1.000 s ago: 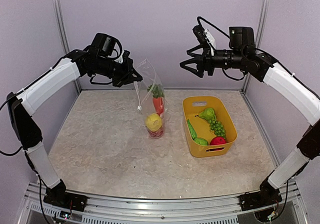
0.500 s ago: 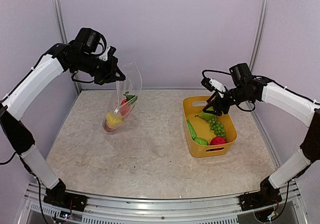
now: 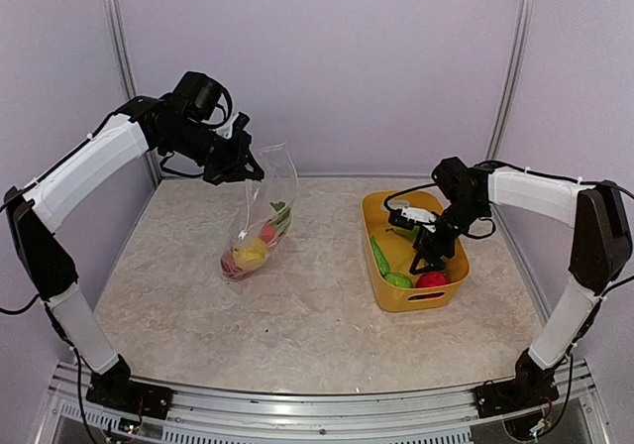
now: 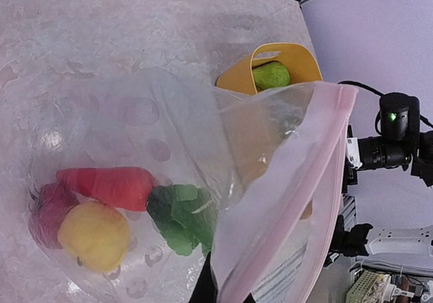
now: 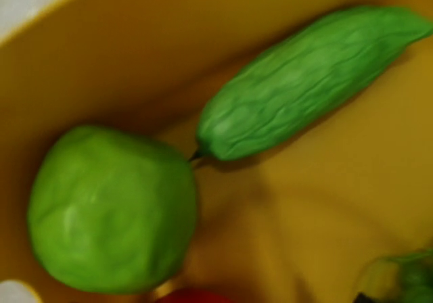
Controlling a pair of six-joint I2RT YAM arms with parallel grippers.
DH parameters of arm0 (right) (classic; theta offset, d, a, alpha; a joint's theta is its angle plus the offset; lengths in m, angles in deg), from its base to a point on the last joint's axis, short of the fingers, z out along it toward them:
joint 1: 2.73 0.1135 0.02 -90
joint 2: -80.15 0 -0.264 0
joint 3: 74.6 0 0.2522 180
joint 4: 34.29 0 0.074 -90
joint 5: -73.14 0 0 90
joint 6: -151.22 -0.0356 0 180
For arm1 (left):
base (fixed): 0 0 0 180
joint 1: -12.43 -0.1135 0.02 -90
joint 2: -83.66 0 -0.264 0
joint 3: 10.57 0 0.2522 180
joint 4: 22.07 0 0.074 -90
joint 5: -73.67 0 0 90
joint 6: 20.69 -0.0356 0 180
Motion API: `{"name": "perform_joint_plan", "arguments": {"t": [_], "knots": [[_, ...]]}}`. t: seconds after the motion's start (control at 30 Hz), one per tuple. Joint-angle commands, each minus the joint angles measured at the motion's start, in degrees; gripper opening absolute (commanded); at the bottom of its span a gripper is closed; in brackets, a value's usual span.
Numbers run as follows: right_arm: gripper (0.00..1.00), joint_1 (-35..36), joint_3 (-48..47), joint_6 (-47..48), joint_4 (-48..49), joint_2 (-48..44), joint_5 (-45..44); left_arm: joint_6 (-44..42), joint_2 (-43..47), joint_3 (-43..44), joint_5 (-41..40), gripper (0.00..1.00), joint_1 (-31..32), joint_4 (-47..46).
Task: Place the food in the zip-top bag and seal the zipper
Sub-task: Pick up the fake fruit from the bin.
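Our left claw (image 3: 238, 165) is pinched tight on the top edge of the clear thin plastic zip-top bag (image 3: 265, 201), which hangs tilted with its bottom resting on the speckled beige table (image 3: 327, 335). Inside it we see a yellow round toy fruit (image 4: 95, 235), a red toy pepper (image 4: 108, 187) and a dark red round toy (image 4: 44, 212). Our right claw (image 3: 424, 258) hangs inside the yellow plastic basket (image 3: 416, 300), close over a green toy cucumber (image 5: 304, 80) and a green round toy fruit (image 5: 111, 218); it stands wide open
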Motion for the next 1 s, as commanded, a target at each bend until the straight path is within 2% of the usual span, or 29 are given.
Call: {"name": "perform_joint_plan", "arguments": {"t": [0.0,0.1,0.6,0.97], "knots": [[0.86,-0.1,-2.5,2.6,-5.1,3.8,2.8,-0.8,0.1,-0.9,0.0,0.0,0.1,-0.8],[0.99,-0.1,-1.9,3.2,-4.9,5.3,5.4,-0.9,0.3,-1.5,-0.4,0.0,0.1,-1.0],[0.97,0.1,-1.6,2.4,-3.2,14.3,12.9,-0.5,2.2,-4.5,-1.4,0.0,-0.1,-1.9],[0.58,-1.0,-2.4,-3.2,1.7,13.7,9.4,-0.2,2.5,-5.3,-1.2,0.0,-0.1,-2.7]]}}
